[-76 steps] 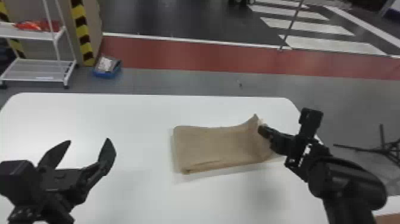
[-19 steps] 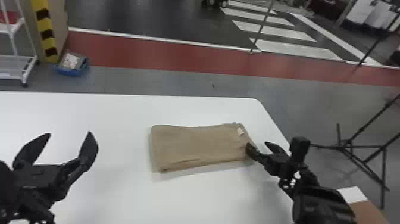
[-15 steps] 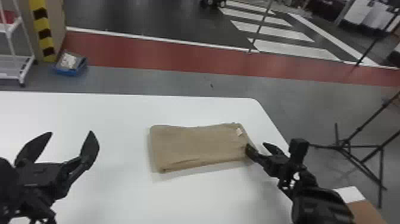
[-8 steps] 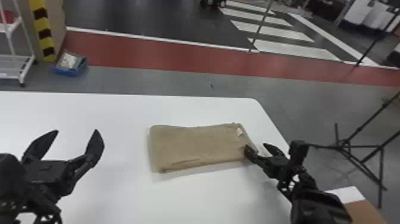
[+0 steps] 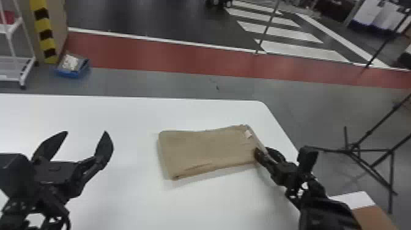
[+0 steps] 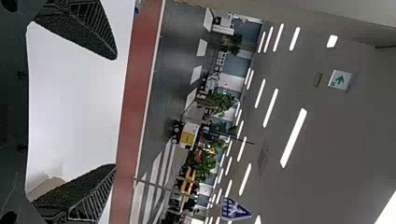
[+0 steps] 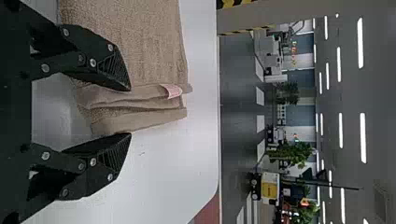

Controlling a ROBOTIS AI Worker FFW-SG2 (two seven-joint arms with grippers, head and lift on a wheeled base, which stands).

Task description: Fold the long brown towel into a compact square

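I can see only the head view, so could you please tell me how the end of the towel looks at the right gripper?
Observer: In the right wrist view, the towel's end shows separate layered edges, with a gap between them, lying between the right gripper's open fingers.
Operator: Thank you; is anything marked on the label?
Observer: Yes, it carries reddish marks, though I cannot read them.
Operator: And what does the left gripper's camera see of the towel?
Observer: Just a small part of it, beside one of that gripper's ridged fingers.
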